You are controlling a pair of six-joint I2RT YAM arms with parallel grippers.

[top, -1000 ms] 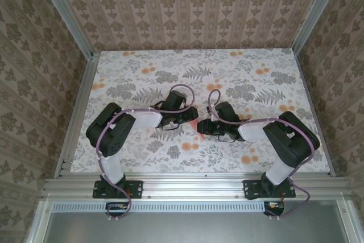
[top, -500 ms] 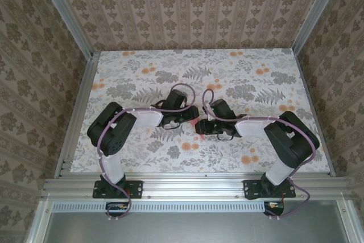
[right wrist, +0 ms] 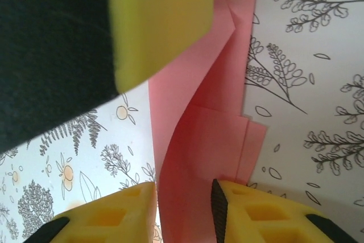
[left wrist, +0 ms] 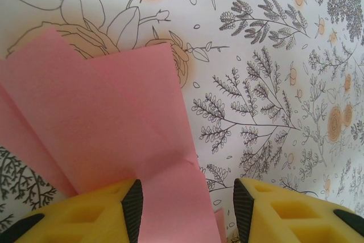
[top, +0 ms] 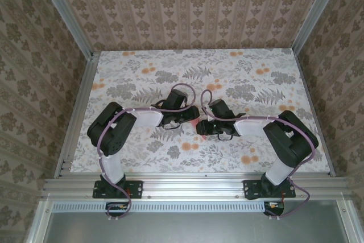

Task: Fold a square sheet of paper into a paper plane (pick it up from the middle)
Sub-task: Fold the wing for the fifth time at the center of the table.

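The top view is bright and clear, with soft, even light from above. The arms drop small, pale shadows on the flowered table [top: 244, 78]. The metal rail [top: 193, 185] at the near edge shines a little. In the left wrist view the pink paper [left wrist: 114, 118] is sharp and well lit. The left gripper [left wrist: 185, 203] looks a little soft at its yellow fingers [left wrist: 284, 217]. In the right wrist view that gripper's finger is very close and blurry. A grey shadow lies beside the right gripper [right wrist: 183, 203].

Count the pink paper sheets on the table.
1. A creased sheet sits between the open jaws of the left gripper and of the right gripper. Others may be hidden from the cameras.
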